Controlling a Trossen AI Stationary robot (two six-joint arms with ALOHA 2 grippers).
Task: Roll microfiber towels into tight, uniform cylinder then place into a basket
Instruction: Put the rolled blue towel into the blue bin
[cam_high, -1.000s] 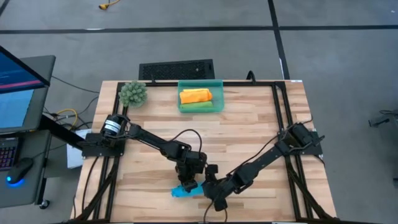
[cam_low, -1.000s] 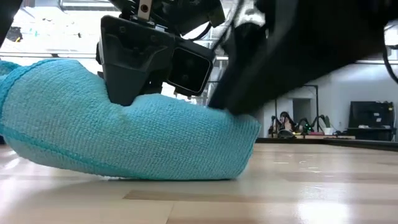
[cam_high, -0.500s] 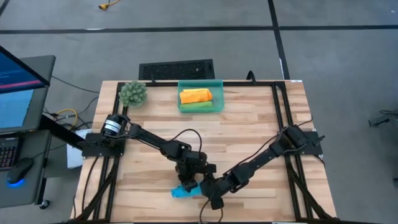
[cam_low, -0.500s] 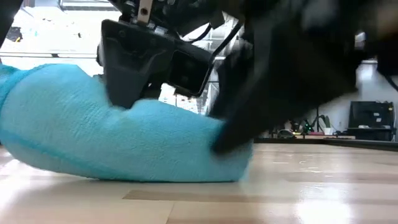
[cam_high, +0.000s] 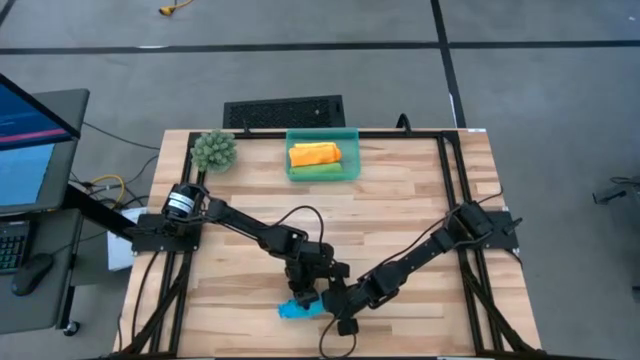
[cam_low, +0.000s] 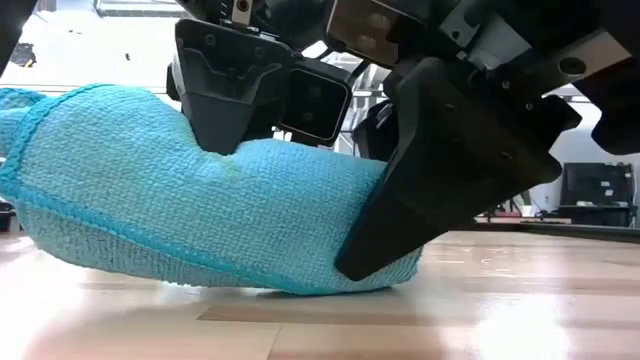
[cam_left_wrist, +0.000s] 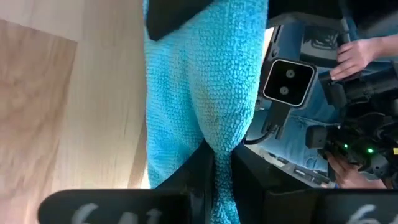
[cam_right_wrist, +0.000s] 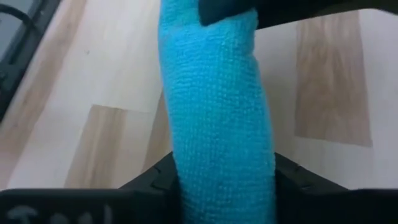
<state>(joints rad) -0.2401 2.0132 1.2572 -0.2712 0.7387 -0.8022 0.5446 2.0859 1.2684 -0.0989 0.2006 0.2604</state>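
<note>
Now the left gripper (cam_high: 303, 293) is pinching the rolled blue towel (cam_high: 299, 308) near the front edge of the table (cam_high: 400, 215), the right gripper (cam_high: 338, 303) is hugging the roll's other end with its fingers on both sides, and the basket (cam_high: 321, 152) is sitting far back.

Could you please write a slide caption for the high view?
Both grippers meet at the blue towel near the table's front edge; the basket already holds two rolls.

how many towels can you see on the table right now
3. An orange towel and a green towel lie in the basket at the far edge. A blue towel lies rolled near the front edge between both grippers. Others may be hidden.
</note>
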